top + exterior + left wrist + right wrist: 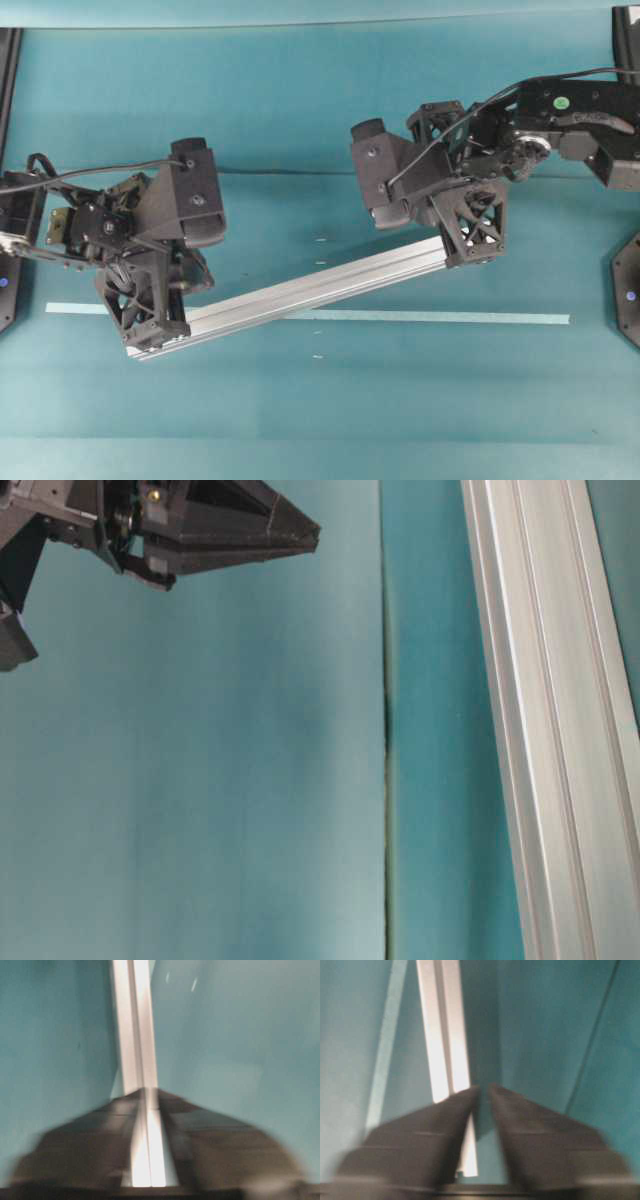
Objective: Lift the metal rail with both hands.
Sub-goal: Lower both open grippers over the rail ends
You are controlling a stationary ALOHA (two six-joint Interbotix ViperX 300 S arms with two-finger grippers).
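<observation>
Metal rail (310, 291), a silver grooved bar, stretches diagonally across the teal tabletop (300, 120) in the overhead view, its lower-left end under the left end effector (150, 320) and its upper-right end at the right end effector (470, 235). From the left wrist camera, the rail (135, 1035) runs straight up the picture and passes between the two dark fingers (90, 1140), which stand partly open well above it, the left end effector (147, 1092) not closed around it, though motion blur softens the edges. From the right wrist camera, the rail (442, 1035) reaches down beside the left-hand finger (420, 1135); the fingers of the right end effector (482, 1087) stand slightly apart with a teal gap between the tips, and the rail appears to lie off to one side of that gap rather than squarely inside it, so whether it is gripped cannot be told. A thin pale-blue tape strip (430, 317) lies flat along the tabletop, crossed by the rail near the middle of the overhead view. The table-level camera shows the rail (550, 720) as a broad bright band at the right edge of the picture, with one black end effector (240, 525) at upper left, well apart from it, and a dark seam (386, 780) running down the teal surface between them.
</observation>
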